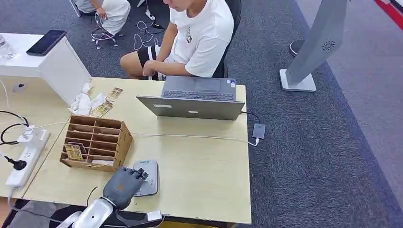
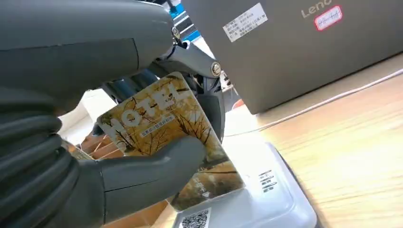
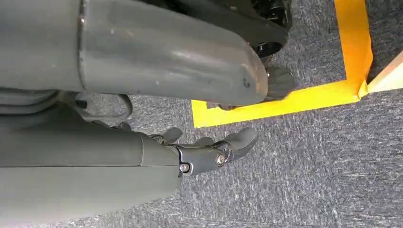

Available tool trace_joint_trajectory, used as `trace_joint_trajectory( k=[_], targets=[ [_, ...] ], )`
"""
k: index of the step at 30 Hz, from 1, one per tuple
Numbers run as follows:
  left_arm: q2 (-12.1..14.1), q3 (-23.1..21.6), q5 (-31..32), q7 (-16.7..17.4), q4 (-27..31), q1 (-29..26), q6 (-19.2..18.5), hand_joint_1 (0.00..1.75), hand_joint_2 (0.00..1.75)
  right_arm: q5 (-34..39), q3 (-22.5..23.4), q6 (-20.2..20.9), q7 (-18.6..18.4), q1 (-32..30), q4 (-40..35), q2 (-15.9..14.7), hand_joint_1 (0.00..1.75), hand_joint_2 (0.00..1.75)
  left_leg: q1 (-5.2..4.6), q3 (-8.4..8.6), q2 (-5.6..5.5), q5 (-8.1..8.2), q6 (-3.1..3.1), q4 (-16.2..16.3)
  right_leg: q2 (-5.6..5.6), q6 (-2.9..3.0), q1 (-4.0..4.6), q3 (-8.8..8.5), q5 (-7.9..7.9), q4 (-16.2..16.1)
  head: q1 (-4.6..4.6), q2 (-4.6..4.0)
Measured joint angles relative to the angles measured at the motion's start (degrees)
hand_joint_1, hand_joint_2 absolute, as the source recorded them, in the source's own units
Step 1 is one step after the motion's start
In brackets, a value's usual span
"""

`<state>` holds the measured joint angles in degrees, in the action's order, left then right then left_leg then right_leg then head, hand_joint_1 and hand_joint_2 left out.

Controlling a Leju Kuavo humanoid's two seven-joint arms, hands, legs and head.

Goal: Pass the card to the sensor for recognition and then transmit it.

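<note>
Card (image 2: pixel 161 128) (left hand's (image 1: pixel 124 184) fingers (image 2: pixel 147 171)) over sensor (image 2: pixel 266 199)

The head view looks forward and steeply down from high on the robot, taking in the whole desk (image 1: pixel 199 166) and the carpet beyond. The left wrist view sits close behind the left hand (image 2: pixel 119 156), low over the desk, facing the laptop (image 2: pixel 304 47); the head view shares that laptop. The right wrist view looks down at the grey carpet (image 3: pixel 309 180) from nearby.
</note>
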<state>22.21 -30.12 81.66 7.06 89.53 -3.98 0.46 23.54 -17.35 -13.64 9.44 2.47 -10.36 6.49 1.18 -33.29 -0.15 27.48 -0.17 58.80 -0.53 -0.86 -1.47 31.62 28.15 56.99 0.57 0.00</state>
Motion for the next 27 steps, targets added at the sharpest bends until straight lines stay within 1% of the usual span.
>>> trace_joint_trajectory(
  k=[4, 9, 10, 11, 13, 14, 15, 16, 18, 21, 22, 25, 27],
  targets=[
    [-0.09, -0.28, -0.76, 0.15, -0.44, 0.23, 0.35, 1.75, 1.75, -0.09, 0.0, 0.02, 0.02, 0.0, 0.0, 0.0, 0.0, 0.0, 0.0, 0.05, -0.02, 0.0, 0.0, 0.0, 0.01, 0.0, 0.0, -0.05, 0.0, 0.0, 0.0, -0.02],
    [-0.79, -0.28, -0.7, 0.37, -1.03, 0.96, 3.83, 1.75, 1.75, -0.09, 0.0, 0.0, 0.04, 0.0, 0.02, 0.0, 0.0, 0.0, 0.0, 0.07, -0.02, -0.03, 0.0, 0.0, 0.01, 0.0, 0.0, -0.03, -0.01, 0.0, -0.02, -0.02],
    [-1.12, -0.26, -0.5, 0.61, -1.03, 1.33, 5.12, 1.75, 1.75, -0.09, 0.0, -0.02, 0.06, 0.0, 0.02, 0.0, 0.0, 0.0, 0.0, 0.06, -0.02, -0.04, -0.01, 0.0, 0.01, 0.0, 0.0, -0.03, -0.01, 0.0, 0.0, -0.02],
    [-1.58, -0.22, -0.28, 0.99, -0.98, 1.85, 7.18, 1.75, 1.75, -0.09, 0.0, -0.13, 0.06, 0.0, 0.07, 0.0, 0.0, 0.0, 0.0, 0.06, -0.02, -0.05, 0.0, 0.01, 0.02, 0.0, 0.0, -0.04, -0.02, 0.0, -0.02, 0.0],
    [-2.36, 0.43, 0.78, 1.9, -0.55, 3.57, 12.48, 1.75, 1.75, -0.33, 0.0, -0.26, 0.0, 0.01, 0.11, 0.0, 0.0, 0.0, 0.0, 0.03, -0.09, -0.08, -0.01, 0.01, 0.06, -0.02, 0.0, -0.05, -0.03, 0.0, 0.0, 0.0],
    [-2.69, 1.28, 1.14, 2.03, 0.19, 4.67, 15.05, 1.75, 1.75, -0.53, 0.0, -0.26, 0.0, 0.02, 0.13, 0.0, 0.0, 0.0, 0.0, 0.03, -0.1, -0.08, -0.01, 0.01, 0.07, -0.02, 0.0, -0.05, -0.03, 0.01, 0.0, 0.0],
    [-2.89, 2.21, 1.18, 2.03, 0.81, 5.77, 16.75, 1.75, 1.75, -0.99, -0.02, -0.26, -0.09, 0.02, 0.15, 0.0, 0.0, 0.0, 0.0, 0.03, -0.09, -0.08, -0.01, 0.01, 0.06, -0.01, 0.0, -0.06, -0.03, 0.01, 0.0, -0.02],
    [-3.08, 3.32, 1.05, 1.97, 1.33, 6.73, 17.81, 1.75, 1.75, -1.03, -0.09, -0.26, -0.26, 0.04, 0.15, 0.0, 0.0, 0.0, 0.0, 0.04, -0.08, -0.08, -0.01, 0.01, 0.06, -0.01, 0.0, -0.06, -0.04, 0.02, 0.0, 0.0],
    [-3.21, 4.94, 0.41, 1.66, 2.08, 7.97, 18.32, 1.75, 1.75, -1.14, -0.22, -0.33, -0.28, 0.03, 0.17, 0.0, 0.0, 0.0, 0.0, 0.05, -0.07, -0.08, -0.01, 0.01, 0.05, -0.01, 0.0, -0.04, -0.04, 0.02, -0.02, -0.02],
    [-2.95, 8.77, -2.32, 0.85, 3.37, 10.81, 22.58, 1.75, 1.75, -2.43, -0.77, -0.42, -0.55, 0.12, 0.22, 0.0, 0.0, 0.0, 0.05, 0.0, -0.09, -0.11, -0.05, 0.01, 0.06, 0.0, 0.06, -0.02, -0.04, 0.04, 0.02, 0.0],
    [-2.52, 10.4, -3.42, 0.46, 3.5, 12.23, 23.28, 1.75, 1.75, -2.93, -1.07, -0.28, -0.85, 0.18, 0.22, 0.0, 0.0, 0.0, 0.06, 0.02, -0.12, -0.12, -0.08, 0.01, 0.07, 0.0, 0.06, -0.03, -0.04, 0.05, -0.02, -0.02],
    [-0.53, 14.56, -5.07, -1.16, 3.23, 16.94, 23.19, 1.75, 1.75, -4.2, -1.86, 0.11, -1.58, 0.41, 0.22, 0.0, 0.0, 0.0, 0.11, 0.01, -0.11, -0.15, -0.11, 0.01, 0.06, 0.05, 0.12, 0.01, -0.07, 0.06, -0.02, -0.02],
    [0.59, 17.16, -5.42, -1.94, 1.46, 20.73, 22.97, 1.75, 1.75, -4.7, -2.45, 0.39, -2.09, 0.6, 0.22, 0.0, 0.0, 0.0, 0.14, 0.01, -0.11, -0.18, -0.15, 0.01, 0.06, 0.06, 0.14, 0.0, -0.07, 0.07, -0.02, -0.02]
  ],
)
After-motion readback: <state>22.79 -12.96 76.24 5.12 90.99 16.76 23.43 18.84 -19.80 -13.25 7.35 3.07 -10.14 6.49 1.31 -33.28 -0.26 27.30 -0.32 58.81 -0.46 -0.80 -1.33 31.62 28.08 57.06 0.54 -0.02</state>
